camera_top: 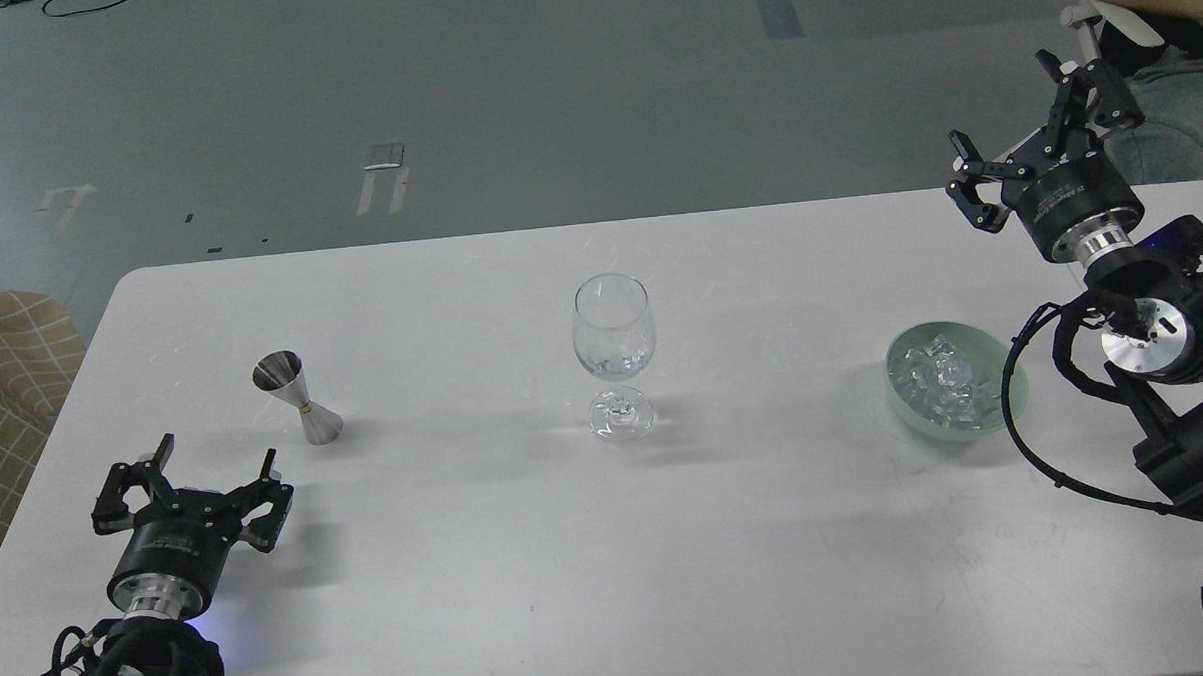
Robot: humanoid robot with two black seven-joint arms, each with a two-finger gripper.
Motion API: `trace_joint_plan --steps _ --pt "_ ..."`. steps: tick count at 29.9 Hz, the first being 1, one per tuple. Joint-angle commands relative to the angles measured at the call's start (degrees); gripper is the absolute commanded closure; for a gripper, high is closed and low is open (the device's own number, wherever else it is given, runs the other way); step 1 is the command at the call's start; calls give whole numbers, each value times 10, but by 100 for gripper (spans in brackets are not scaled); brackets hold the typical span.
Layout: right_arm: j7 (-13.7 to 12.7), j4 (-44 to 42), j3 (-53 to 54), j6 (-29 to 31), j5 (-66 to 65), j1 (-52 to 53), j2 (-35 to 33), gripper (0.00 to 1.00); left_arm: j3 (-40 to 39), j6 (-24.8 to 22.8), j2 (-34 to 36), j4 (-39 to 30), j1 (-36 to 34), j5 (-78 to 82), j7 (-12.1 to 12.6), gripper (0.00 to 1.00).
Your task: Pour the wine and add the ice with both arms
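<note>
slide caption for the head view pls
Both open pincers, left and right, flank jigger, empty wine glass and ice bowl.

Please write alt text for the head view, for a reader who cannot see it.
An empty wine glass stands mid-table on a white table, between a steel jigger on the left and a pale green bowl of ice on the right. The left hand and right hand are open, holding nothing.
</note>
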Motion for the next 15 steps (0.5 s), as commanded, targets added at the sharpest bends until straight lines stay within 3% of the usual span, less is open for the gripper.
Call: trace_joint_plan --steps 1,5,12,15 --pt "0 11 -1 0 0 -10 -9 0 -44 -4 21 3 2 2 1 2" --pt "0 15 0 0 1 -16 -17 0 -86 2 35 5 -11 7 -6 2" --pt "-1 20 0 0 1 -16 -21 0 -82 -4 120 16 -48 14 4 2" --pt "0 20 0 0 1 -16 -21 0 -76 -5 138 31 -94 31 2 2"
